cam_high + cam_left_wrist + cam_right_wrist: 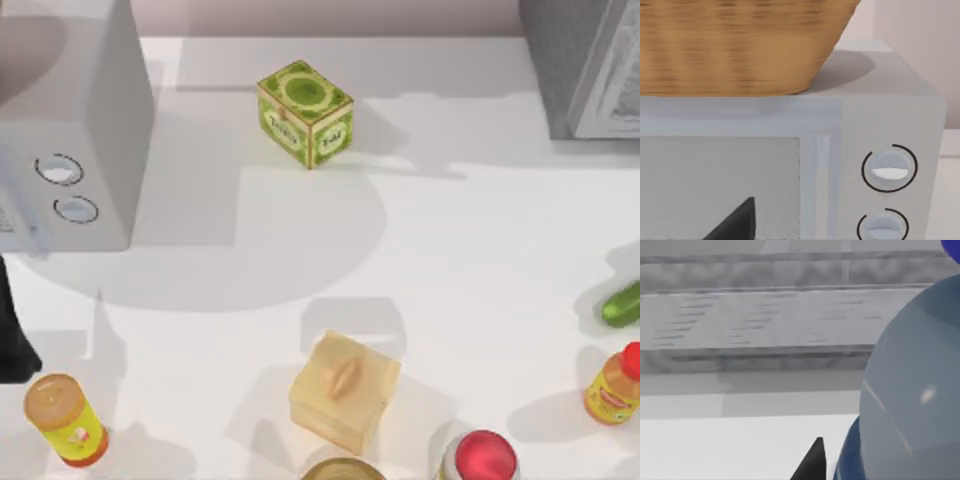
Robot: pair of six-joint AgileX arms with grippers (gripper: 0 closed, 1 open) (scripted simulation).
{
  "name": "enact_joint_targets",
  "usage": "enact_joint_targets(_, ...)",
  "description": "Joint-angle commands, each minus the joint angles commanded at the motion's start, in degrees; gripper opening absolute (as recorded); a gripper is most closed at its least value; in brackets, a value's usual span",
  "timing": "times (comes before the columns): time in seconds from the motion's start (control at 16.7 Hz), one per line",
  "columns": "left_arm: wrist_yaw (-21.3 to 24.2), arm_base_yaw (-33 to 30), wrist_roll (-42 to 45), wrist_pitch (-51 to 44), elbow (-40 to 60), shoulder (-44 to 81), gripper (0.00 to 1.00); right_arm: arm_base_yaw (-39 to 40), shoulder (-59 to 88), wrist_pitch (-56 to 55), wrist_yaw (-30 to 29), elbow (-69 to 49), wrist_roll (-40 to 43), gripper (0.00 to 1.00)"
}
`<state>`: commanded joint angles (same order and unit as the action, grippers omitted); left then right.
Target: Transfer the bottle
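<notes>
Showing the bottle (910, 405) looming close against the right wrist camera before a grey appliance (765, 320), though whether the right gripper clasps it cannot be told; a loose hold could drop it among table clutter.

Little of the AgileX pair shows from where I stand. At about eight o'clock on the table (480, 250), the left arm (14, 340) appears as a matte black mass, narrow above and flaring into a blunt, angular foot, with no markings, screws or cables visible on it. Its wrist camera catches one flat black wedge (737, 220) tapering to a sharp point, plain and unglossed. The right arm's own camera shows a similar black spike (812, 465), slimmer, straight-edged, equally bare of lettering or fasteners
</notes>
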<state>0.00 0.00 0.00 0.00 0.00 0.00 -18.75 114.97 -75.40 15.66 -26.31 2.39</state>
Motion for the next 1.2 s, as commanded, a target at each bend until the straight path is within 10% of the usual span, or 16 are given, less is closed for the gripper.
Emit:
enact_joint_targets(0.42, 0.0, 0.0, 0.0, 0.0, 0.0, 0.0, 1.0, 0.7, 4.0, -2.4, -1.1, -2.8, -0.3, 0.0)
enact_joint_targets(1.2, 0.0, 0.0, 0.0, 0.0, 0.0, 0.0, 1.0, 0.7, 4.0, -2.4, -1.1, -2.8, -0.3, 0.98)
